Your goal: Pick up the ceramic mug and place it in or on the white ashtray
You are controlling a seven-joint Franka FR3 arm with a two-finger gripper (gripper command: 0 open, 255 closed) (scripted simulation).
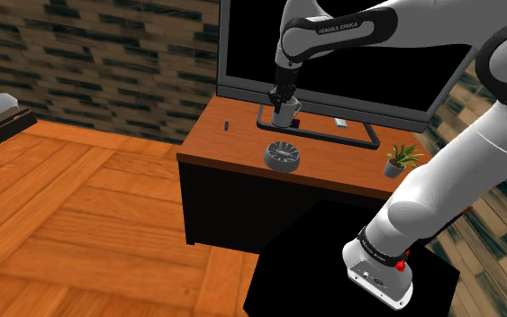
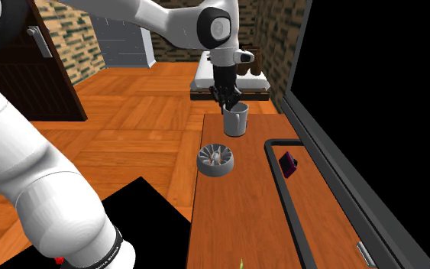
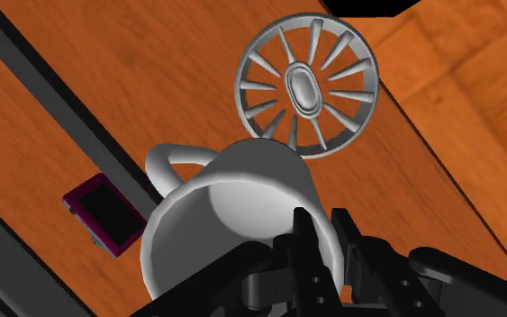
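Grey mug (image 1: 285, 113), pinched by one wall in the black claw (image 1: 283, 99) at the shoulder view's upper middle, may swing, slip and miss the spoked ashtray (image 1: 282, 155) just below.

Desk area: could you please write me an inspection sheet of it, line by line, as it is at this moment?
Surface: brown wooden desk top.
Job's things: pale grey mug, upright; grey ribbed ashtray standing apart from it on the desk.
Clutter: small potted plant; flat purple-edged device; large black screen on a frame stand.
Tool: the tool is shut on the mug's rim, one finger inside and one outside.
Cables: nothing seen.
Surroundings: wooden floor; brick wall.
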